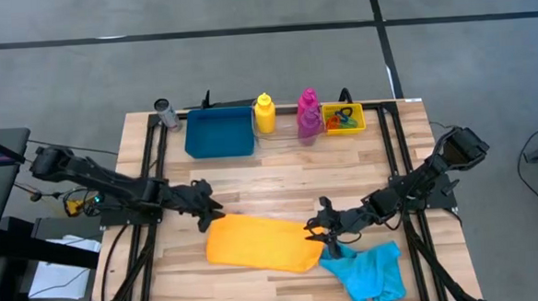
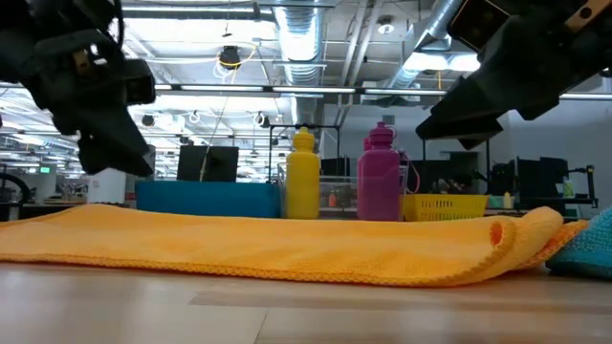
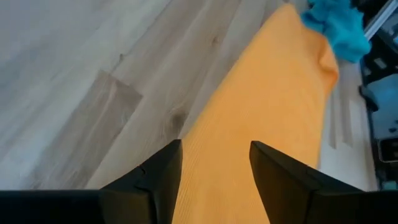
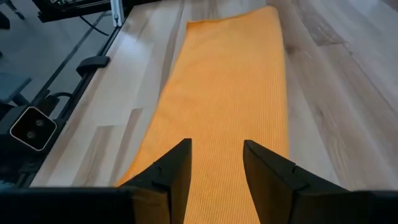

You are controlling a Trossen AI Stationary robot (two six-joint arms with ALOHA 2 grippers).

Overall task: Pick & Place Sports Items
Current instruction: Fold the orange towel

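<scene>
An orange cloth, folded over, lies flat on the wooden table near its front; its fold faces the right edge. A crumpled cyan cloth lies at its right end. My left gripper hangs open above the orange cloth's left end. My right gripper hangs open above its right end. Neither touches the cloth. At the far edge stand a yellow bottle, a magenta bottle and a purple bottle.
A blue tray sits at the far edge, left of the bottles. A small yellow bin holding coloured rings stands to their right. A grey cylinder lies at the far left corner. Bare wood lies between the cloths and the far row.
</scene>
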